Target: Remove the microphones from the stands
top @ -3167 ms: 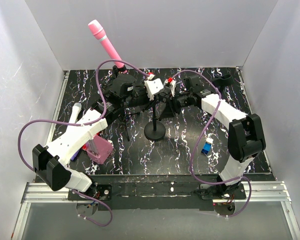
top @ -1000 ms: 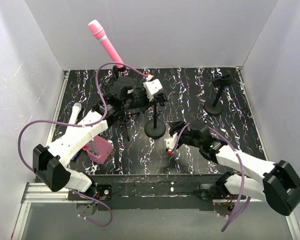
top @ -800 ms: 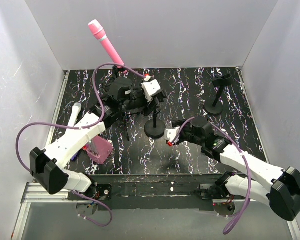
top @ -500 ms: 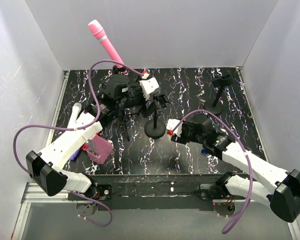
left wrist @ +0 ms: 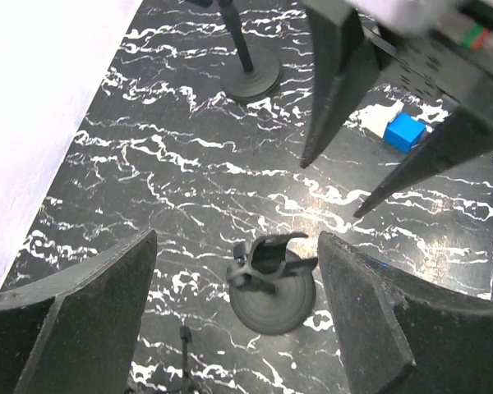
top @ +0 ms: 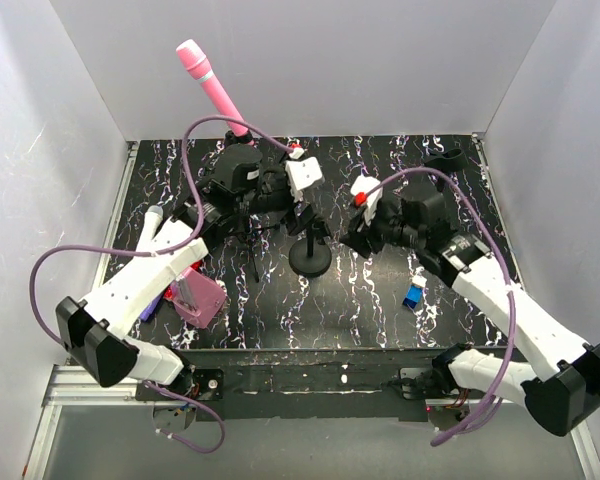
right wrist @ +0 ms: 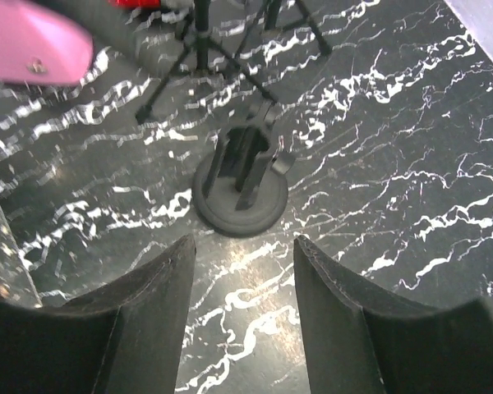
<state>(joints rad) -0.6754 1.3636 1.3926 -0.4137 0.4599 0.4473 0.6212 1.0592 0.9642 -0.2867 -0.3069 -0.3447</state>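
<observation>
Still got the pink microphone (top: 212,88) up in its tripod stand (right wrist: 202,33), back-left of the round stand (top: 310,260), so not removed. Swings right gripper (right wrist: 245,242) in just right of it, wide and empty; left gripper (left wrist: 238,246) above, wide too.

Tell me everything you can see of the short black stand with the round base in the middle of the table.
The short black stand is matte, plastic or metal by its look: a round disc base, a thin post and a U-shaped clip on top, which is empty. It stands upright on the black marbled table, mid-table. The left gripper and right gripper, both open, are close by; no contact with it shows.
</observation>
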